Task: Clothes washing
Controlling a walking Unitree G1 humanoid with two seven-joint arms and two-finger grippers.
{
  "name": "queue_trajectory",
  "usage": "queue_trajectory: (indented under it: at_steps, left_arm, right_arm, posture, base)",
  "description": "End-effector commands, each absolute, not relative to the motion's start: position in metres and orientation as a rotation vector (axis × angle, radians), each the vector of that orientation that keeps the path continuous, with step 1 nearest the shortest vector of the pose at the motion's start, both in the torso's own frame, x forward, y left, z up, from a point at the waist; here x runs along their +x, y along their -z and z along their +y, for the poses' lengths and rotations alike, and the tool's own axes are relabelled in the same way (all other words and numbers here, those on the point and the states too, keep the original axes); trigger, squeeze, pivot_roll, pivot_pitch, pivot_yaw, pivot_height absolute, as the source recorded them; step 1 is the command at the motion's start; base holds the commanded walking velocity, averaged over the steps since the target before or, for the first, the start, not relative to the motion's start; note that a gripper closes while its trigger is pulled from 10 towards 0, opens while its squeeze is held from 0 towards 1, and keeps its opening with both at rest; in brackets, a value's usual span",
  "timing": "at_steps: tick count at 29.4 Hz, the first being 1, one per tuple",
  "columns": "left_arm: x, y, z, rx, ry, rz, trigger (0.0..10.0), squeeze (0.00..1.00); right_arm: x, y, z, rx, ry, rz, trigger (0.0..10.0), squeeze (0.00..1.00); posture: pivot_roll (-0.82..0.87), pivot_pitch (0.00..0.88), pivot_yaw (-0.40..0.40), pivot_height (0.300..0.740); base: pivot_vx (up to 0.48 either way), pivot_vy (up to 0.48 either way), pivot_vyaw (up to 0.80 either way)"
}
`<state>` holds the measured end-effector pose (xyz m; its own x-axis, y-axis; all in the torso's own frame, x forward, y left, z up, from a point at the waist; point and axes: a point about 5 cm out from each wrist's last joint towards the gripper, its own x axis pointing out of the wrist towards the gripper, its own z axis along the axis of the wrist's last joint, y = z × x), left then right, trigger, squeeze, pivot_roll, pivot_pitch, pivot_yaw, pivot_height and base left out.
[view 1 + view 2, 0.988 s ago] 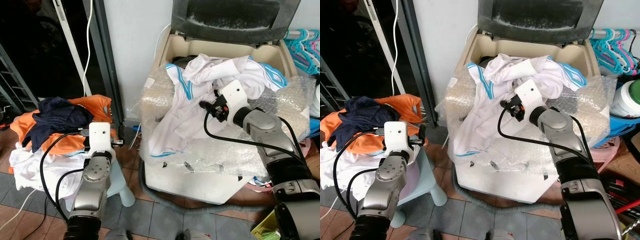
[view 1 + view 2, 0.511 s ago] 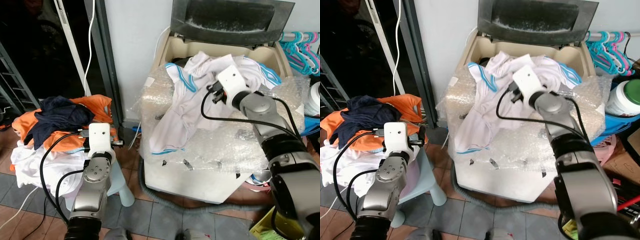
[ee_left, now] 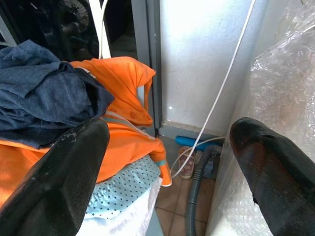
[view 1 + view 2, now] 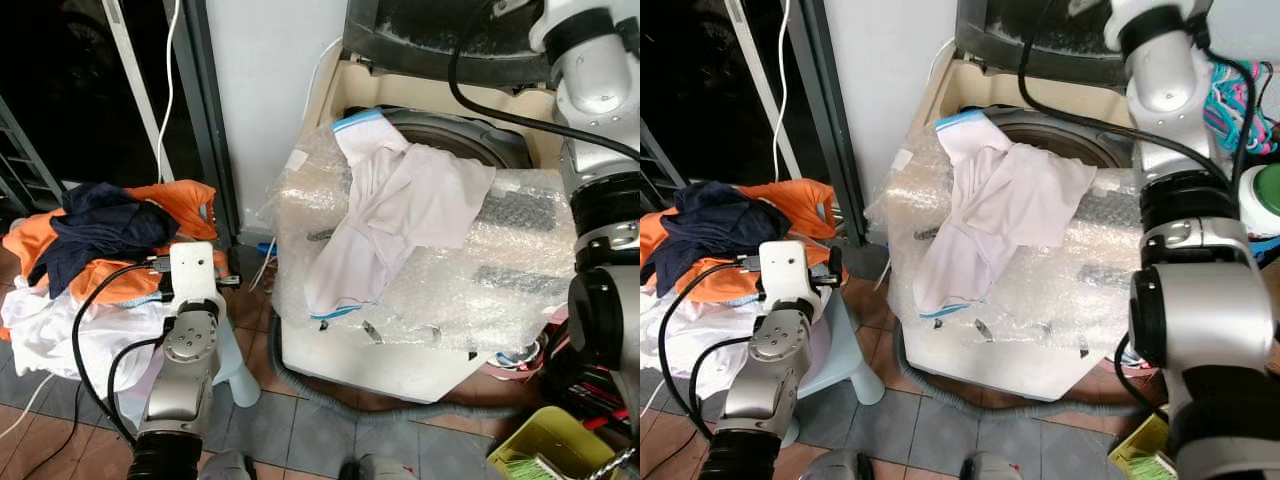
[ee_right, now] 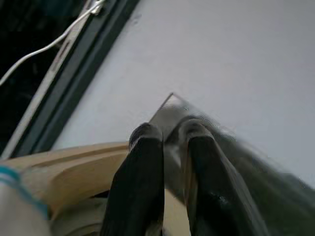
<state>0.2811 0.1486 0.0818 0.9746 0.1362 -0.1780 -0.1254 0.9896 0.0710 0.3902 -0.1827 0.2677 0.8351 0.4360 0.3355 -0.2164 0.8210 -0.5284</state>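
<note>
The main risk here is that the white garment (image 4: 395,215) slips off the washing machine (image 4: 400,340): it is only lying on the top, on slippery bubble wrap (image 4: 500,280), with one end at the edge of the drum opening (image 4: 450,135) near the upper centre of the frame and its lower hem near the front edge, so a tug could pull it to the tiled floor (image 4: 300,430). The raised lid (image 4: 1060,35) at the top of the frame is another worry, since a knock from the arm could drop it on the cloth. The right arm is lifted high, its wrist at the upper right of the frame beside the lid; the right end effector (image 5: 170,142) has its two fingers nearly closed with nothing visible between them, pointing at the lid's corner. The left arm is held low at the lower left of the frame, and the left end effector (image 3: 167,147) is spread wide and empty, facing the pile of orange and dark blue clothes (image 4: 110,235) on the small stool (image 4: 235,365), which are not loaded yet.
</note>
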Motion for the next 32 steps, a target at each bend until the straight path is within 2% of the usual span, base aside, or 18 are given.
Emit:
queue_trajectory:
  at_steps: [1, 5, 10, 13, 16, 19, 25, 26, 27, 28, 32]
  left_arm:
    - [0.282, -0.083, 0.146, 0.068, -0.121, 0.179, 10.0, 0.0]
    - [0.284, -0.083, 0.145, 0.071, -0.11, 0.179, 10.0, 0.0]
    - [0.285, -0.083, 0.145, 0.071, -0.107, 0.179, 10.0, 0.0]
    - [0.284, -0.083, 0.145, 0.07, -0.108, 0.184, 10.0, 0.0]
    - [0.284, -0.083, 0.145, 0.071, -0.103, 0.185, 10.0, 0.0]
    - [0.284, -0.083, 0.145, 0.067, -0.103, 0.188, 10.0, 0.0]
    - [0.284, -0.083, 0.145, 0.064, -0.112, 0.189, 10.0, 0.0]
    - [0.284, -0.083, 0.145, 0.064, -0.113, 0.189, 10.0, 0.0]
    - [0.284, -0.083, 0.145, 0.063, -0.115, 0.19, 10.0, 0.0]
    - [0.283, -0.082, 0.146, 0.06, -0.119, 0.192, 10.0, 0.0]
    - [0.283, -0.082, 0.146, 0.056, -0.12, 0.196, 10.0, 0.0]
  right_arm:
    - [0.381, -0.265, -0.182, -0.474, -0.455, -0.471, 10.0, 1.0]
    - [0.369, -0.243, -0.183, -0.394, -0.459, -0.441, 10.0, 1.0]
    - [0.336, -0.206, -0.156, -0.403, -0.607, -0.409, 10.0, 1.0]
    - [0.33, -0.192, -0.152, -0.406, -0.667, -0.355, 10.0, 1.0]
    - [0.328, -0.185, -0.147, -0.434, -0.687, -0.319, 10.0, 1.0]
    - [0.335, -0.168, -0.144, -0.527, -0.608, -0.198, 10.0, 1.0]
    - [0.344, -0.142, -0.144, -0.538, -0.499, -0.03, 10.0, 1.0]
    - [0.344, -0.138, -0.144, -0.527, -0.493, -0.01, 9.3, 1.0]
    - [0.344, -0.134, -0.144, -0.513, -0.482, 0.015, 4.6, 1.0]
    - [0.343, -0.127, -0.143, -0.474, -0.485, 0.053, 0.0, 0.84]
    - [0.342, -0.119, -0.145, -0.443, -0.481, 0.101, 0.0, 0.83]
  posture:
    - [-0.07, 0.0, -0.016, 0.74]
    - [-0.08, 0.0, -0.013, 0.74]
    - [-0.09, 0.0, -0.005, 0.74]
    - [-0.09, 0.0, -0.001, 0.74]
    - [-0.09, 0.0, 0.0, 0.74]
    - [-0.08, 0.0, -0.002, 0.74]
    - [-0.07, 0.0, -0.009, 0.74]
    - [-0.07, 0.0, -0.01, 0.74]
    - [-0.07, 0.0, -0.011, 0.74]
    - [-0.07, 0.0, -0.012, 0.74]
    - [-0.07, 0.0, -0.012, 0.74]
  base:
    - [0.0, 0.0, 0.0]
    - [0.0, 0.0, 0.0]
    - [0.0, 0.0, 0.0]
    - [0.0, 0.0, 0.0]
    - [0.0, 0.0, 0.0]
    - [0.0, 0.0, 0.0]
    - [0.0, 0.0, 0.0]
    - [0.0, 0.0, 0.0]
    - [0.0, 0.0, 0.0]
    - [0.0, 0.0, 0.0]
    - [0.0, 0.0, 0.0]
